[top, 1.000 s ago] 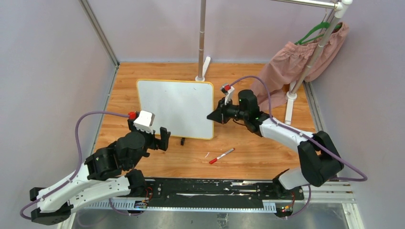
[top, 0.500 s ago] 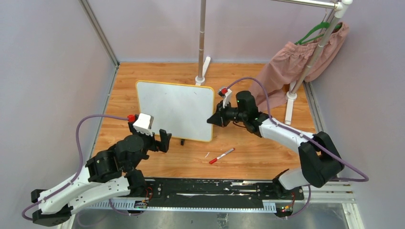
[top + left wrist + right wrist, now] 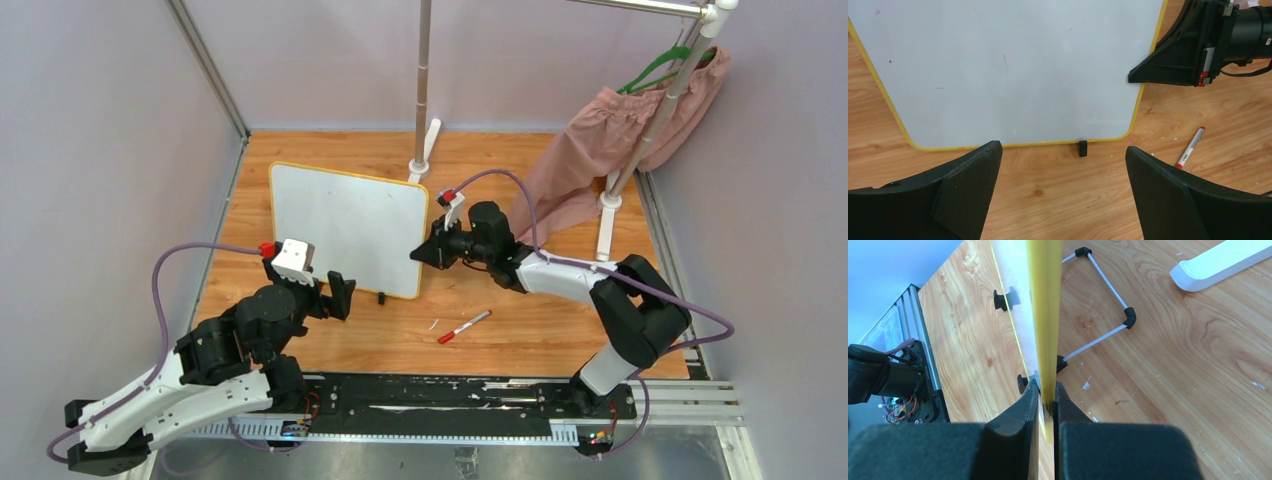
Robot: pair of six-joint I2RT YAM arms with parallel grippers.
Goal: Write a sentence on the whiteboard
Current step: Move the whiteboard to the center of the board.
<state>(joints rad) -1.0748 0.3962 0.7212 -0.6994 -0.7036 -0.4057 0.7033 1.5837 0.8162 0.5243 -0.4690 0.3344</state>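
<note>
Two right fingers (image 3: 1044, 405) pinching whiteboard (image 3: 1044, 305) edge

The whiteboard (image 3: 1013, 70) has a smooth, faintly glossy white face edged with a thin yellow plastic-looking rim, and small black plastic feet. Under it lies a wood-grain table (image 3: 1058, 200) with a light satin sheen. The right gripper (image 3: 1047, 407) pinching the rim has matt black fingers (image 3: 1013, 440), slightly grainy.

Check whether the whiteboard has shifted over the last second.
Yes. The whiteboard, pinched at its edge by the right pincer, has slid left in the top view; its upper right corner now sits level with the pole foot instead of right of it.
</note>
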